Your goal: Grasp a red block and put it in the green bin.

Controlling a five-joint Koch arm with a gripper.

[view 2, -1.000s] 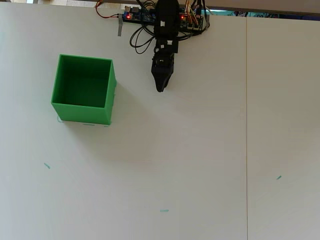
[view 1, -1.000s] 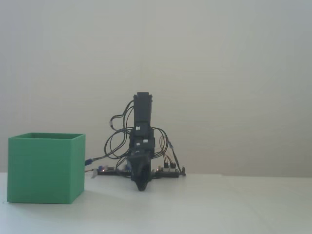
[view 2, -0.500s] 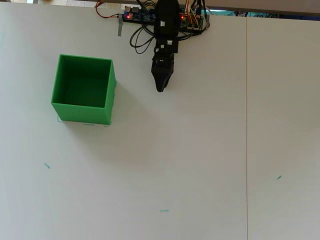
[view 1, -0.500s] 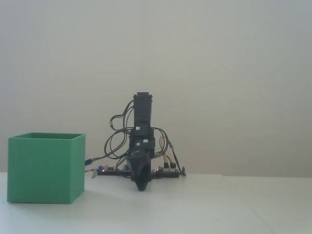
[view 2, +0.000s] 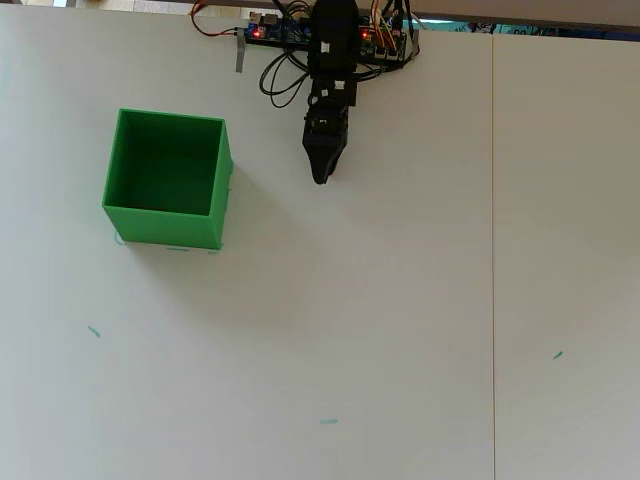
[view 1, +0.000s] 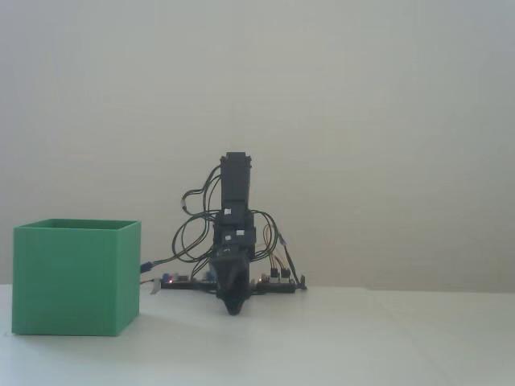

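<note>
The red block does not show in either view: the white table (view 2: 400, 300) is bare of it in the overhead view, and the visible part of the green bin's (view 2: 165, 178) interior shows only green. Whether the block lies against a hidden inner wall of the bin or outside the frame cannot be told.

The green bin stands upright on the table, to the left of the arm in both views and well apart from it. The arm is folded low near its base and the control boards (view 2: 300, 30) at the far edge of the table. The gripper (view 2: 320, 175) points down toward the table, its tip close to the surface in the fixed view (view 1: 232, 307). The jaws look pressed together into one dark point and nothing red is seen between them, so the gripper seems closed and empty.

The main risk from here is a judgement: with no block in sight, the arm has no target, and any reach would close on nothing. A sweep to the left at this low height could also strike the wall of the bin and push it, since the bin looks light and thin-walled. The loose cables (view 1: 189, 233) around the base might catch during a wide turn.
</note>
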